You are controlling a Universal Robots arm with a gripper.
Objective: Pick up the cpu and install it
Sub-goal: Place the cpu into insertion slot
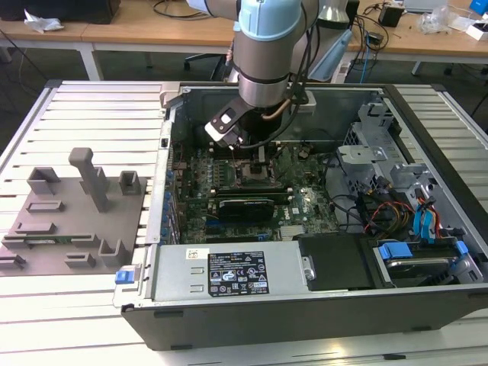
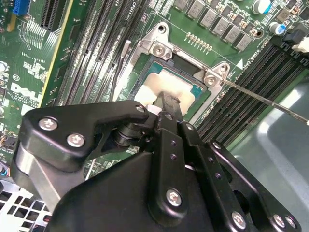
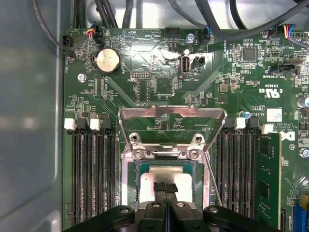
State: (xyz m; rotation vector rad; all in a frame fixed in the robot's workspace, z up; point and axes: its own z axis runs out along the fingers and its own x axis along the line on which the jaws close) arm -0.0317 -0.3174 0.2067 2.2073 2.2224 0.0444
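The cpu [image 3: 147, 186] [image 2: 169, 84], a thin square chip with a pale metal top, lies flat inside the open socket on the green motherboard [image 1: 305, 202]. The socket's metal load plate [image 3: 171, 116] stands hinged up, and its thin lever [image 2: 260, 99] is swung aside. In both wrist views my gripper [image 3: 165, 187] [image 2: 166, 102] is straight over the middle of the chip, its two black fingers pressed together with no gap. The tips are at the chip's top face; whether they touch it I cannot tell. In the exterior view the gripper [image 1: 258, 156] reaches down into the open computer case.
Black memory slots [image 3: 91, 174] flank the socket on both sides, and one holds a green module [image 3: 268, 179]. A long black card [image 1: 244, 207] lies just in front of the socket. The case walls [image 1: 171, 130], the drive cage [image 1: 366, 152] and cables hem the arm in. A grey fixture tray [image 1: 69, 221] sits on the exterior view's left.
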